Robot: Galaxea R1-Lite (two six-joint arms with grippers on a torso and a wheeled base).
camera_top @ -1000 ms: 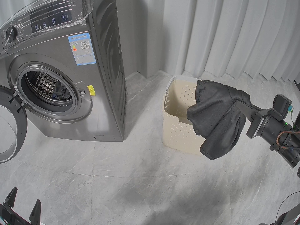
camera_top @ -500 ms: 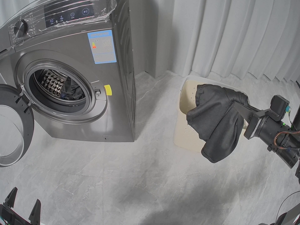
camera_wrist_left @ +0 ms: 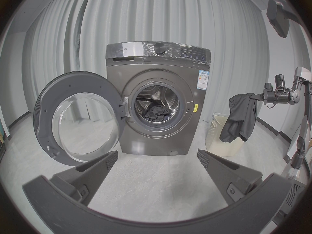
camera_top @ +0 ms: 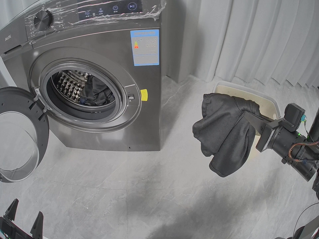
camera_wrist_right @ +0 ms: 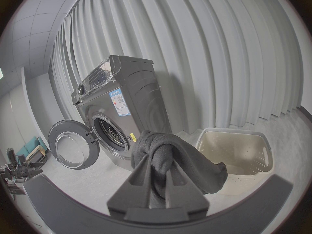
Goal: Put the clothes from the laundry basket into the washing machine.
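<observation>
Two fingers (camera_top: pixel 37 221) of the left gripper (camera_top: pixel 25 218) are standing well apart at the near edge of the head view, well above the floor (camera_top: pixel 133 190), gripping nothing; they are dark, wedge-shaped and ribbed on their inner faces. Farther out on the right, the right gripper (camera_wrist_right: pixel 160 163) is pinching a garment (camera_top: pixel 226 133), its two tapered fingers (camera_wrist_right: pixel 143 176) closed almost together on a knotted bunch of the cloth, which is bulging above and between them. That garment is black, soft and matte with a fine knit, and it is hanging from the fingers in loose, heavy folds, clear of the glossy grey marbled tiles. Just behind it the basket (camera_top: pixel 264 100) is sitting on the floor: cream plastic, rectangular with rounded corners, its walls pierced by small holes. To the left the washer (camera_top: pixel 146 93) is standing, a boxy grey metal front-loader with clear film wrinkling over its control panel. Its round door (camera_top: pixel 33 117), dark-rimmed with a clear window, is hanging wide open on the left. More dark clothes (camera_top: pixel 96 92) are lying inside the dimpled steel drum. Pale pleated curtains (camera_top: pixel 259 34) are hanging behind everything.
</observation>
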